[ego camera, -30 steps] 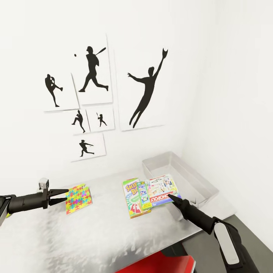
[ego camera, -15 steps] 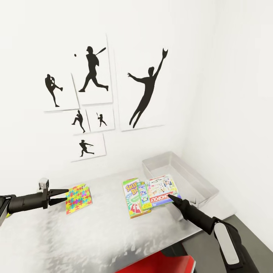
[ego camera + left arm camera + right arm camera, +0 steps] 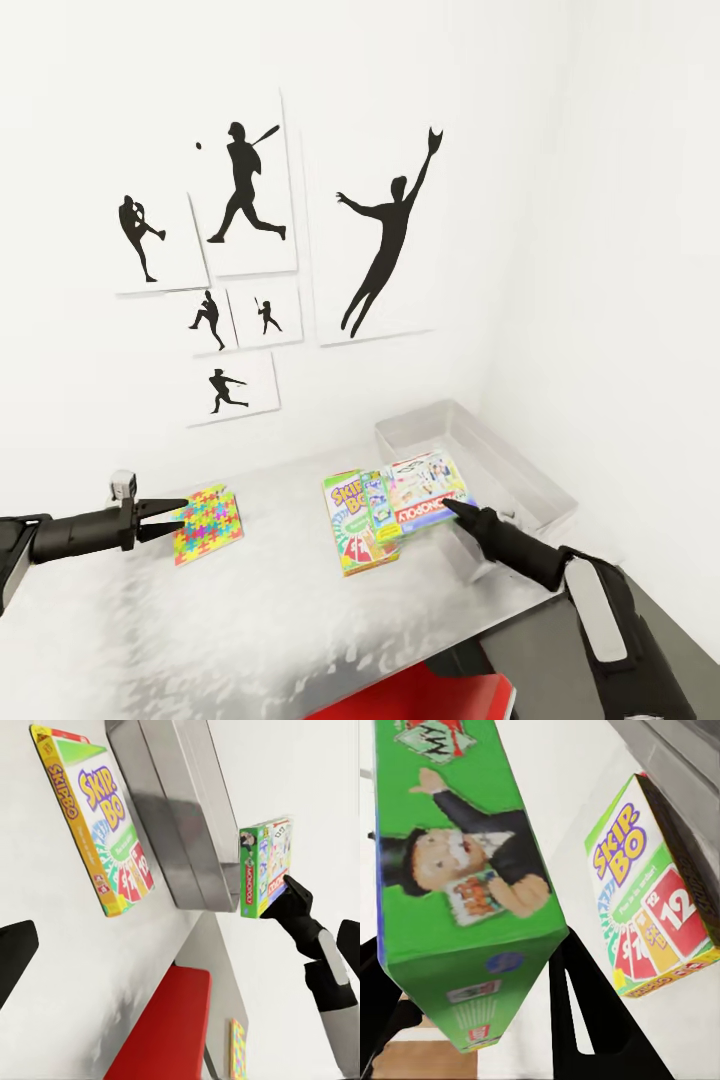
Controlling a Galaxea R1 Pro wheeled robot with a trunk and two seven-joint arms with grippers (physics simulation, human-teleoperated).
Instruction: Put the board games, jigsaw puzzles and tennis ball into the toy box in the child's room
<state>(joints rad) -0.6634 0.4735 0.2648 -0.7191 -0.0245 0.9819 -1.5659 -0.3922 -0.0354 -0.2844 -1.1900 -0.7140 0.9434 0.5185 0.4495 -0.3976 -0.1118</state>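
My right gripper point(image 3: 456, 507) is shut on a green Monopoly board game point(image 3: 421, 488), holding it tilted just above the table point(image 3: 250, 620), beside the toy box point(image 3: 520, 480). The box's green edge point(image 3: 457, 870) sits between the dark fingers point(image 3: 585, 1020). The SKIP-BO board game point(image 3: 348, 521) lies flat on the table left of it and also shows close by in the right wrist view point(image 3: 656, 907). My left gripper point(image 3: 178, 514) hangs open at the near edge of a jigsaw puzzle point(image 3: 208, 523). The left wrist view shows the SKIP-BO box point(image 3: 97, 825), the toy box point(image 3: 176, 817) and the held game point(image 3: 264, 866).
The toy box stands in the table's far right corner against the white walls, under black baseball silhouette pictures point(image 3: 385, 235). A red seat point(image 3: 440, 700) sits below the table's front edge. A thin multicoloured board point(image 3: 238, 1050) shows beyond the red seat point(image 3: 165, 1027).
My right gripper has raised the held Monopoly game slightly and carried it a little toward the toy box. My left gripper has edged right toward the jigsaw puzzle.
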